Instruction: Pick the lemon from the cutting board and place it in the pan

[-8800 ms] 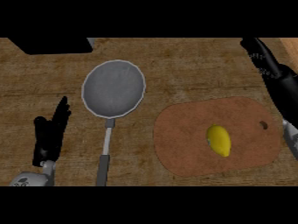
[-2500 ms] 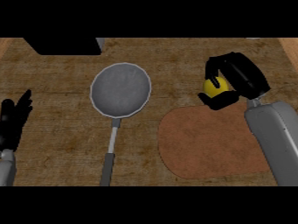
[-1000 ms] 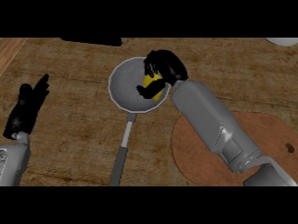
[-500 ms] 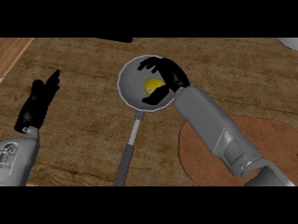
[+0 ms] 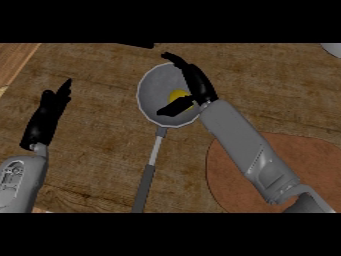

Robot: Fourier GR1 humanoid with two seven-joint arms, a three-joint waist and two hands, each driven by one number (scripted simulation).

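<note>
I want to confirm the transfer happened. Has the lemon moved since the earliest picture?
Yes. The lemon has left the cutting board and now lies in the pan, leftward and farther from the robot, under the open right hand.

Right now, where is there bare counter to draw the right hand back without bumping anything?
Bare wood lies right of the pan, above the cutting board; more lies between the pan's handle and the left hand. It is crowded in the pan, where the open right hand sits over the lemon.
</note>
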